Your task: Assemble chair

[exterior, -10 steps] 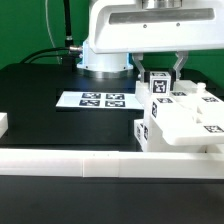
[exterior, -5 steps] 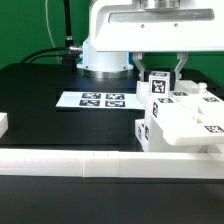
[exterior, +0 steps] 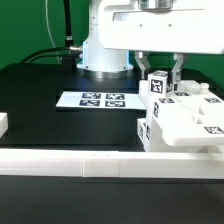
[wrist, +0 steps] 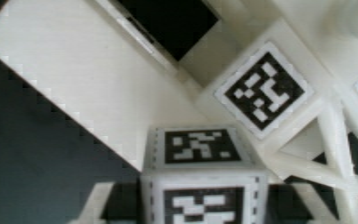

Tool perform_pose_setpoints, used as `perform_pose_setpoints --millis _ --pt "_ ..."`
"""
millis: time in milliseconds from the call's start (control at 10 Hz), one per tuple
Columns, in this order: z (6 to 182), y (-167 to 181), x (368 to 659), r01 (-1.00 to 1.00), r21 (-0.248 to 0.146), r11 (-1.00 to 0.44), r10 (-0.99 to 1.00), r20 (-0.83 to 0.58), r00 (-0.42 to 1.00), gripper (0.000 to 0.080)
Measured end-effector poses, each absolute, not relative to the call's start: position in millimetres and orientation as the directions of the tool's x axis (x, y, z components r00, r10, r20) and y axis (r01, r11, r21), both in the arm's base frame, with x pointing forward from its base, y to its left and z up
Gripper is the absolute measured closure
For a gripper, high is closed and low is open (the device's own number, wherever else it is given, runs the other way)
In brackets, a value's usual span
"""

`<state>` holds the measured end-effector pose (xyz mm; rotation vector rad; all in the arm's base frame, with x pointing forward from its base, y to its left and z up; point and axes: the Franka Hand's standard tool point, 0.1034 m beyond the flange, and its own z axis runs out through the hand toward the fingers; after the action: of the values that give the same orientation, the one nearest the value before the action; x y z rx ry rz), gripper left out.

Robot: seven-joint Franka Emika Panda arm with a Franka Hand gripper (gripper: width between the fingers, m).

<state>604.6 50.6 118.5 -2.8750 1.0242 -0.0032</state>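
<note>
In the exterior view my gripper (exterior: 160, 76) hangs over the partly built chair (exterior: 185, 125), a cluster of white blocky parts with marker tags at the exterior view's right. It is shut on an upright white post (exterior: 159, 88) that stands at the cluster's back edge. The wrist view shows the post's tagged end (wrist: 201, 148) between my two fingers (wrist: 105, 200). Beyond it lie a slanted white slab (wrist: 105, 80) and another tagged part (wrist: 265, 88) of the chair.
The marker board (exterior: 97, 100) lies flat on the black table, to the exterior view's left of the chair. A long low white border wall (exterior: 80, 163) runs along the front, with a short white block (exterior: 4, 124) at the far left. Black cables (exterior: 40, 55) trail behind.
My wrist housing has turned in place. The post stays gripped in nearly the same spot.
</note>
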Motion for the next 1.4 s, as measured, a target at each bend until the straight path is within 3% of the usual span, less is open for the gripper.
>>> perform_pose_setpoints --millis 200,300,600,900,1200,1400 --pt "118.8 51.0 604.7 -0.728 -0.083 -0.681 -0.727 -0.040 0.685 0.0515" --pt "119.7 53.6 603.2 -0.833 -0.075 -0.548 -0.832 -0.052 0.552 0.0515" --pt "120.9 54.7 604.4 -0.933 -0.076 -0.351 -0.932 -0.065 0.355 0.0515" --pt "121.3 55.3 605.6 -0.987 -0.072 -0.145 -0.984 -0.095 0.151 0.0515" --pt "120.1 53.7 611.5 -0.980 -0.119 0.162 -0.979 -0.148 -0.144 0.0515" --pt "119.7 53.0 612.3 -0.946 -0.112 0.303 -0.942 -0.186 -0.280 0.0515"
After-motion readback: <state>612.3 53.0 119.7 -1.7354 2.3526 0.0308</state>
